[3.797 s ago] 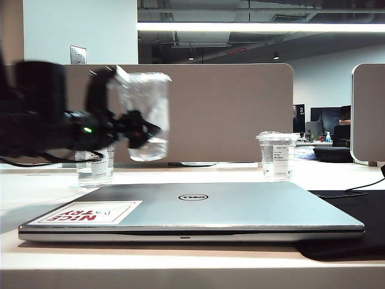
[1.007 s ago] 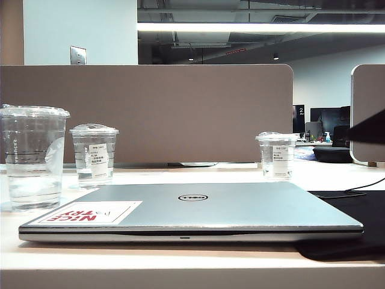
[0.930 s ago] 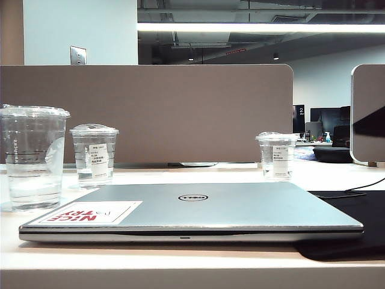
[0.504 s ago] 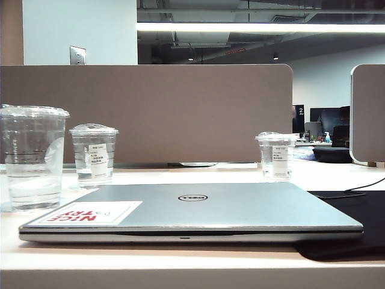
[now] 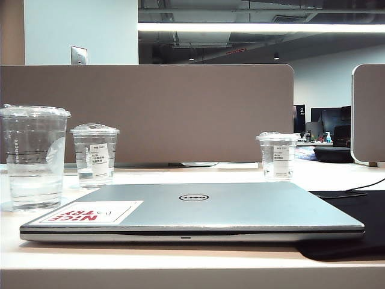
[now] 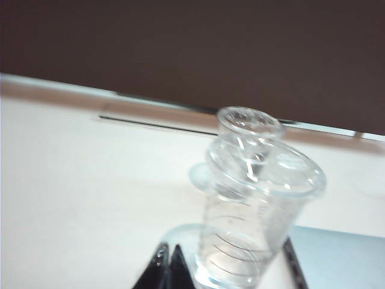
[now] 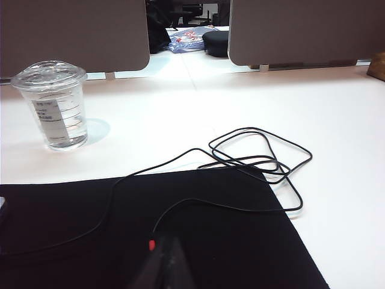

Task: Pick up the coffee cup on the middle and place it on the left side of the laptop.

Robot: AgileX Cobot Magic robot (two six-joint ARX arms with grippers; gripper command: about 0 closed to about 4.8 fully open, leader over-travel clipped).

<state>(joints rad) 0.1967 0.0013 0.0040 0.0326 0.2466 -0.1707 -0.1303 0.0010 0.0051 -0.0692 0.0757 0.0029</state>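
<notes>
The laptop [image 5: 192, 209] lies closed; at its left the coffee cup [image 5: 34, 158] now stands free on the counter [image 5: 180, 260], so placement looks done. Left tool [image 6: 170, 269] has withdrawn, pinched shut and empty; right tool [image 7: 163, 265] also shut.

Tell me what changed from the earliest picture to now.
The coffee cup, earlier carried in the air by the left gripper, now stands released on the table left of the laptop; that gripper has pulled back, shut and empty, out of the exterior view. The right gripper holds nothing. Laptop and both small cups stayed put.
</notes>
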